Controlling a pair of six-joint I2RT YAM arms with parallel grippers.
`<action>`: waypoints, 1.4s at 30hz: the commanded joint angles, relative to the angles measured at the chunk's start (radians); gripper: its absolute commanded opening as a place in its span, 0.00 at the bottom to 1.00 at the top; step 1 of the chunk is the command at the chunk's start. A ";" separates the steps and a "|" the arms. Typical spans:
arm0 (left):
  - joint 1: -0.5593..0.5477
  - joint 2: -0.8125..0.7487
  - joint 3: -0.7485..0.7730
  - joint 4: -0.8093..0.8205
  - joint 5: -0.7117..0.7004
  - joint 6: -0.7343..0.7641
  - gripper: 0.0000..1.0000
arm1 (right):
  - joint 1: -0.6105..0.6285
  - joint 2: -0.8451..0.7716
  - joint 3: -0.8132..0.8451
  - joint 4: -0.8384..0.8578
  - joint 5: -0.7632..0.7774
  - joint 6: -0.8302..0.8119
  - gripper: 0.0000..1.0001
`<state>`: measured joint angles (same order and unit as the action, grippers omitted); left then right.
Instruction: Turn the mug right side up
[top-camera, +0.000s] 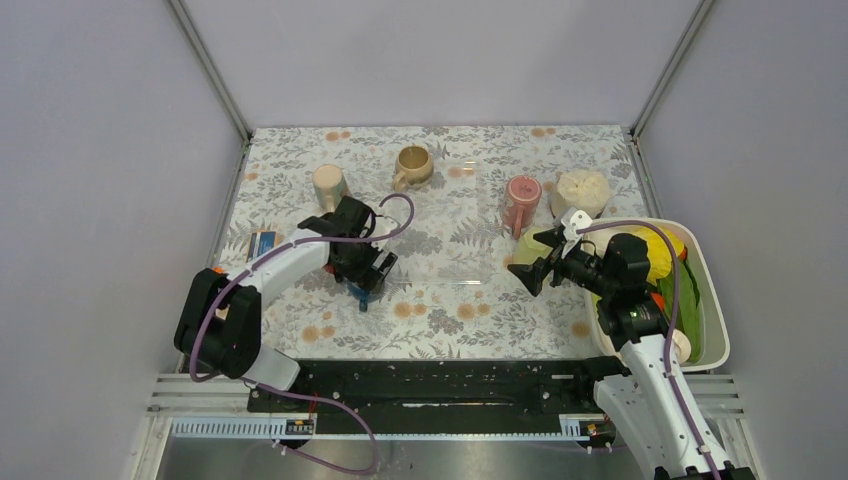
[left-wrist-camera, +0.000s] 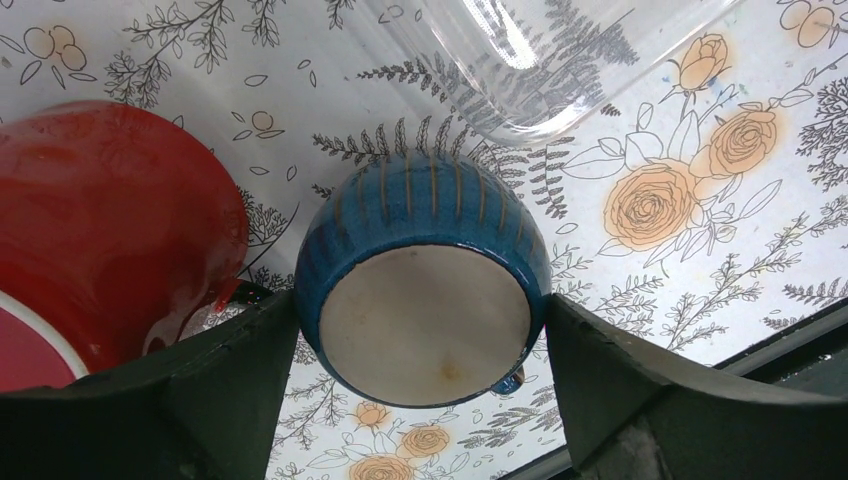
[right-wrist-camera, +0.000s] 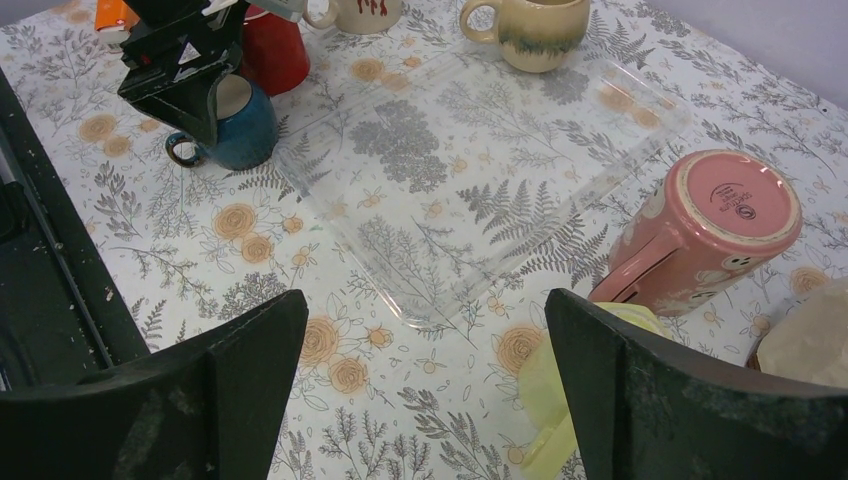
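Seating the grip on the upturned blue ribbed ceramic mug (left-wrist-camera: 430, 205)
It sits base-up on the floral tabletop (left-wrist-camera: 700, 270), between the left gripper's (left-wrist-camera: 420, 315) parted jaws; firm contact I cannot tell. Squeeze squarely, lift clear of the glossy red cup (left-wrist-camera: 110, 230), then roll.

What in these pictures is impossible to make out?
Blue mug mouth: left wrist view, faces down, only its base shows.
Red mug: left wrist view, cut off by the left edge.
Tub contents: top view, right arm covers most.
Left jaws touching blue mug or not: left wrist view, too close to tell.
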<state>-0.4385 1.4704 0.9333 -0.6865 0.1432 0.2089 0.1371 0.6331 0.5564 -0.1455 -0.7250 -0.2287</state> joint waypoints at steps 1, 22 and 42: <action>-0.003 0.014 0.038 0.028 -0.021 -0.008 0.91 | -0.005 -0.010 -0.002 0.038 -0.006 -0.011 0.98; -0.002 0.140 0.060 0.019 -0.013 0.016 0.99 | -0.004 -0.009 -0.003 0.039 -0.019 -0.015 0.98; -0.003 0.215 0.070 -0.007 -0.035 0.018 0.99 | -0.005 -0.008 -0.004 0.041 -0.029 -0.005 0.98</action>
<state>-0.4385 1.6402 1.0164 -0.6853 0.1452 0.2134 0.1371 0.6319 0.5545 -0.1459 -0.7280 -0.2287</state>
